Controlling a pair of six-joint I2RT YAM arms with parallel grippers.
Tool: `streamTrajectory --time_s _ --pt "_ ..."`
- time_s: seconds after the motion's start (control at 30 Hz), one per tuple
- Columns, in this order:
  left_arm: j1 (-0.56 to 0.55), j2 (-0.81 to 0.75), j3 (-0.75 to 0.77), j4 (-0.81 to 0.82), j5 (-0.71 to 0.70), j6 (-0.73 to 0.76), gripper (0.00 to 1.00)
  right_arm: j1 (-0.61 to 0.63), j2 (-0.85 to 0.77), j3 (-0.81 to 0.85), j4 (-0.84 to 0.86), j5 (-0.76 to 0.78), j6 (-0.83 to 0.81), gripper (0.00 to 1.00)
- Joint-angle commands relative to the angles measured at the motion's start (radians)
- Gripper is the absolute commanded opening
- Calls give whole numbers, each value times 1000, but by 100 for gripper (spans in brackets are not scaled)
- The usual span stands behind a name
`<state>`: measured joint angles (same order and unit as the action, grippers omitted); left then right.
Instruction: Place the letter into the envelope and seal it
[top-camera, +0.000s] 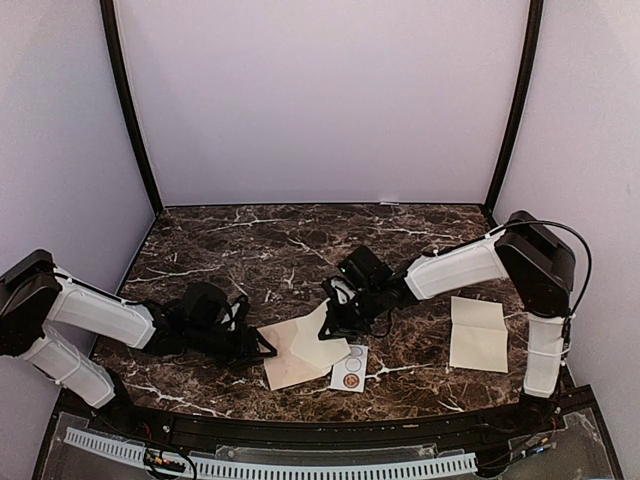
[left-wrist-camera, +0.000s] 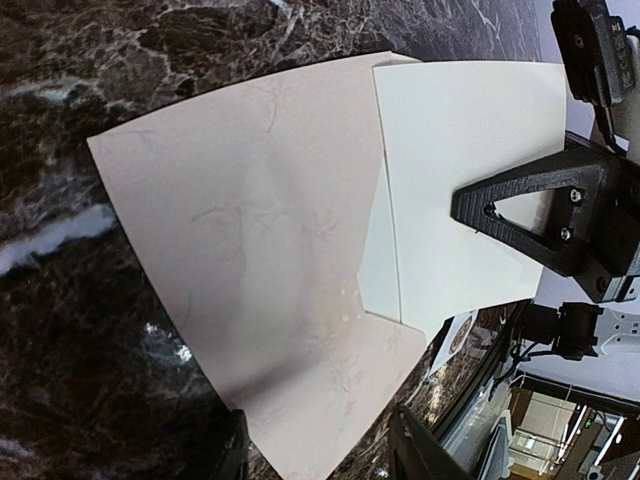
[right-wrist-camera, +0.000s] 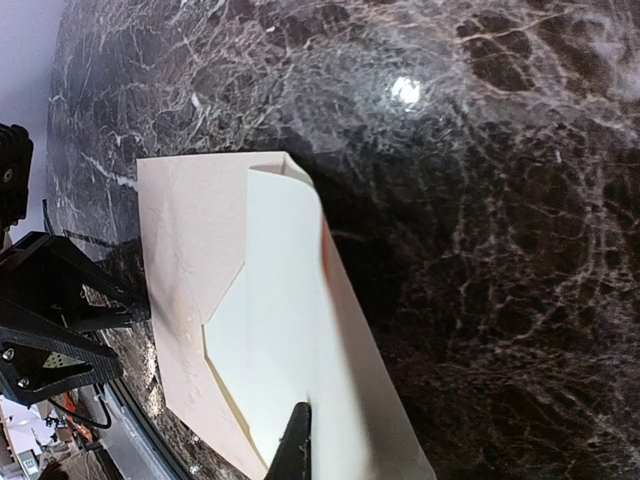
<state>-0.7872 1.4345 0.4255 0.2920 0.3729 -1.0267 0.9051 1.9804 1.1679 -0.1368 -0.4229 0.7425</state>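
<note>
The pinkish-tan envelope (top-camera: 283, 368) lies flat at the front middle, with its pointed flap (top-camera: 322, 340) lifted and showing a pale inner side. My right gripper (top-camera: 335, 312) is shut on that flap. In the right wrist view one finger (right-wrist-camera: 297, 440) presses the flap (right-wrist-camera: 290, 320) and the other finger is hidden behind the paper. My left gripper (top-camera: 262, 347) is open at the envelope's left end, and its fingers straddle a corner of the envelope (left-wrist-camera: 250, 250). The creased cream letter (top-camera: 478, 335) lies flat at the right, apart from both grippers.
A small white card printed with circles (top-camera: 349, 368) lies just right of the envelope near the front edge, and also shows in the left wrist view (left-wrist-camera: 461, 335). The black front rail (top-camera: 330, 425) runs close in front of it. Lilac walls enclose the marble table (top-camera: 300, 240).
</note>
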Motion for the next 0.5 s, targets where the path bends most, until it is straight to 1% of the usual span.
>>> streamTrajectory --time_s 0.0,0.27,0.47 --pt "4 37 -1 -34 -25 25 46 15 17 19 21 -32 2 0" --pt "4 39 -4 -37 -26 26 46 17 16 16 34 -27 11 0" --pt "4 -22 -10 -73 -68 27 46 17 -40 -28 104 -14 -2 0"
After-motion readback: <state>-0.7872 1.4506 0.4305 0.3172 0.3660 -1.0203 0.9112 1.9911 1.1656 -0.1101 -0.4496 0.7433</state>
